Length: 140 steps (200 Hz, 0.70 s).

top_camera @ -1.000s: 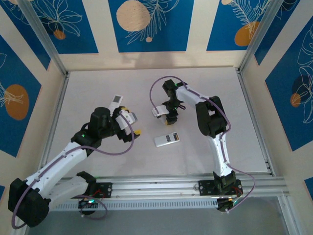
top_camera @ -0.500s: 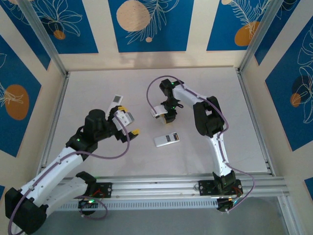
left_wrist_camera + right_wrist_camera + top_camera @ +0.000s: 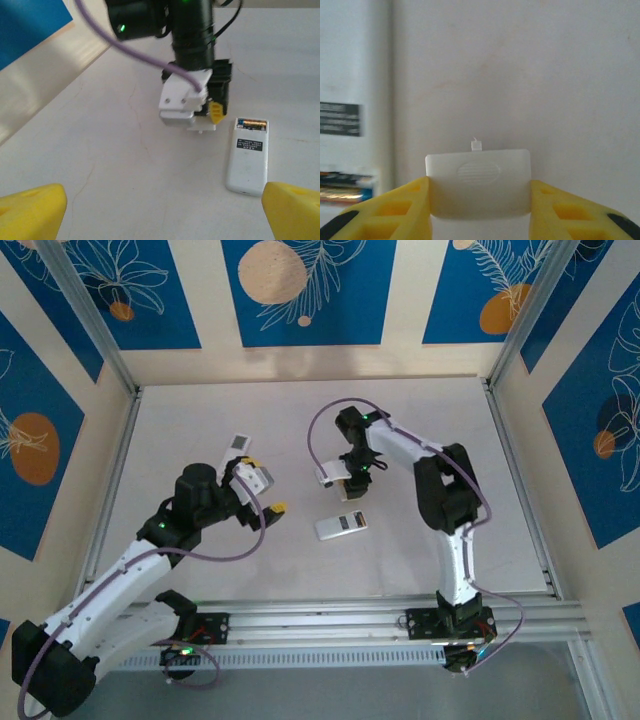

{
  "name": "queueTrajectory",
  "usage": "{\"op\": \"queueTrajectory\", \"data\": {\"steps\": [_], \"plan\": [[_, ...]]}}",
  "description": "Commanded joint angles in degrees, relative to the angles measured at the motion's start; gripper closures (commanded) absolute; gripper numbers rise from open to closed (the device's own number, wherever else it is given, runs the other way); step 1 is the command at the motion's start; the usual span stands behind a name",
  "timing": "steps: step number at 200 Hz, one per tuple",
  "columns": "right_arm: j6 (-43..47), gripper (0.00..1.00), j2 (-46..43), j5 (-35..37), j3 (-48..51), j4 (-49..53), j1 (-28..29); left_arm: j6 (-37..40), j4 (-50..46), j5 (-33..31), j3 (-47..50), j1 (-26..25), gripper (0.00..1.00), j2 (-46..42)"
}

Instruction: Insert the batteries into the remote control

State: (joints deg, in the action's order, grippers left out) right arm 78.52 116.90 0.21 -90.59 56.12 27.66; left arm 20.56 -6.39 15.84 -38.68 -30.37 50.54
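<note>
1. On the pale surface (image 3: 200, 410), roughly at its middle, a white remote (image 3: 341, 525) lies flat with its back up (the printed label faces the left wrist camera).
2. At one end of that remote the compartment (image 3: 252, 123) is uncovered. The batteries (image 3: 251, 121) lie inside it, showing gold and dark bands.
3. The right claw (image 3: 351, 482) sits just beyond the remote, apart from it, and is clenched on a small white cover (image 3: 478, 182).
4. Its yellow fingers (image 3: 407, 210) press against the cover's two side edges. The ridged oval patch faces the wrist camera, and the little tab points away from the claw.
5. The left claw (image 3: 264, 487) hangs to the left of the remote, fully released. Its yellow tips are spread wide (nothing sits between them).
6. A second white remote (image 3: 238, 445) lies further back on the left, near the left claw but apart from it.
7. Whether the cover touches the surface, I cannot tell.
</note>
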Motion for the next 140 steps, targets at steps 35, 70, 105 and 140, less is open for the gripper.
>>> {"op": "queueTrajectory", "data": {"steps": [35,70,105,140], "plan": [[-7.5,0.56,-16.0,-1.2,19.6,-6.8,-0.9,-8.9,2.1,2.3,1.0,0.4,0.00,-0.9],[-9.6,0.55,-19.0,-1.4,26.4,-11.3,-0.9,-11.0,2.3,2.7,1.5,0.4,0.00,-1.3],[-9.4,0.54,-18.0,-1.7,26.8,-13.8,-0.9,-11.9,2.6,3.4,1.9,0.4,0.00,-0.7],[-8.2,0.53,-15.4,-1.6,24.8,-13.5,-1.2,-12.6,3.3,3.4,2.6,0.5,0.00,-0.5]]}}
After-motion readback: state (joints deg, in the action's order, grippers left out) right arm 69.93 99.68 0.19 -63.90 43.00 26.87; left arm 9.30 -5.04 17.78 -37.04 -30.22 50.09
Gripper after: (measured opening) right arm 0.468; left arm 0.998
